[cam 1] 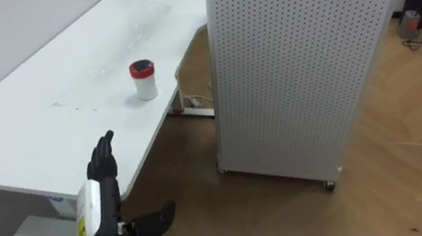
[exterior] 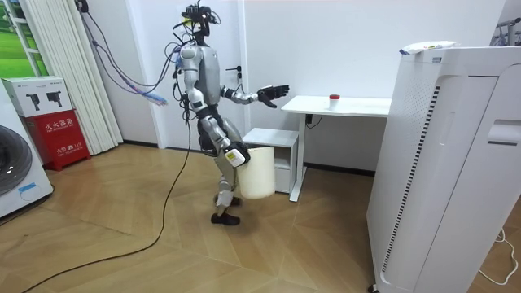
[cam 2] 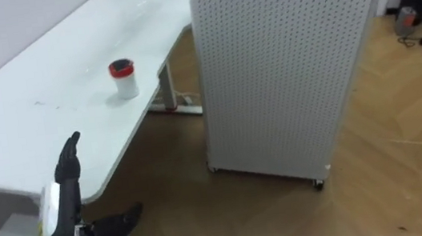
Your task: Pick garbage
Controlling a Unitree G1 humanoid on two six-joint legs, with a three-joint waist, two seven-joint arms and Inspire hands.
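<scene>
Lidded cup [cam 1: 142, 79] upright on table [cam 1: 28, 140]; bucket [exterior: 257, 172] contents hidden; left hand [cam 1: 101, 194] outstretched.

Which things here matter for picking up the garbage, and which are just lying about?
For the job:
red-lidded cup on the white desk
white bucket at the robot's side
left hand, open

Lying about:
perforated white unit
washing machine
red box
</scene>
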